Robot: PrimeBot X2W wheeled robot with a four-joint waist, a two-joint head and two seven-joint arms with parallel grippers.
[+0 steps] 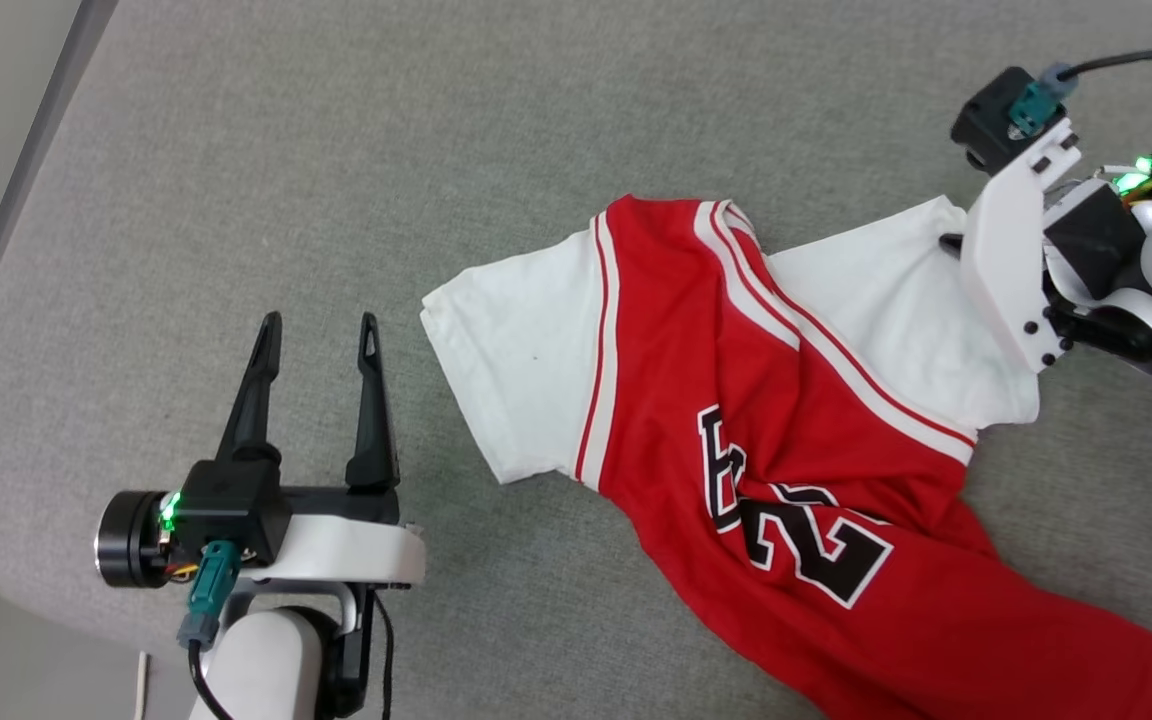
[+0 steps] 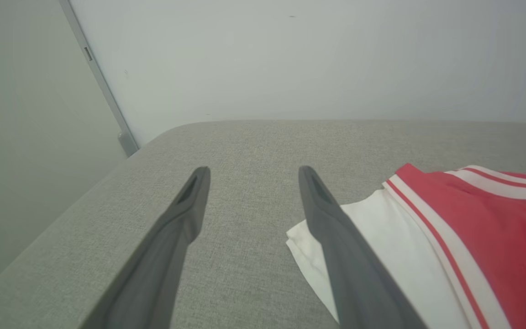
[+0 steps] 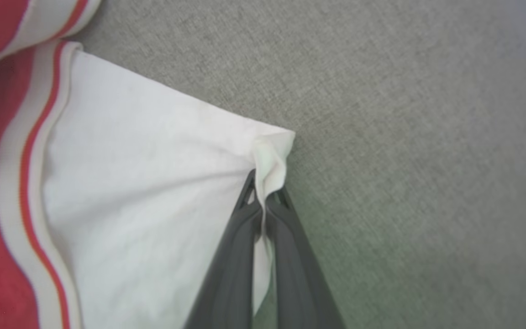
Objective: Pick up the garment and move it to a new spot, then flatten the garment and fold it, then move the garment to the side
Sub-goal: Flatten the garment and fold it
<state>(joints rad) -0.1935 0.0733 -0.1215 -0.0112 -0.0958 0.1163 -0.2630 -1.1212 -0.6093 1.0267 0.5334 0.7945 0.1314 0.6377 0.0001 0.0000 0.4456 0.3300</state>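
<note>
Head view: rumpled red, white-sleeved garment (image 1: 736, 420)

bg: grey fabric pad (image 1: 336, 150) had rounded corner | pale wall (image 2: 290, 59) stood behind pad | grey strip (image 2: 103, 91) ran down wall beside pad's corner | thin white stick (image 1: 142, 685) lay off pad's near edge

Your right pincer (image 3: 265, 196) is pinching the garment (image 3: 144, 192) at the corner of its white sleeve (image 3: 273, 148). The two dark fingers (image 3: 235, 256) are pressing together on the cloth, which is bunching into a small fold just past their tips. At the left you are seeing the red-and-white striped trim (image 3: 21, 183) curving round the sleeve, with red cloth beyond it. The garment is lying on the grey cloth-covered bench (image 3: 404, 137).
</note>
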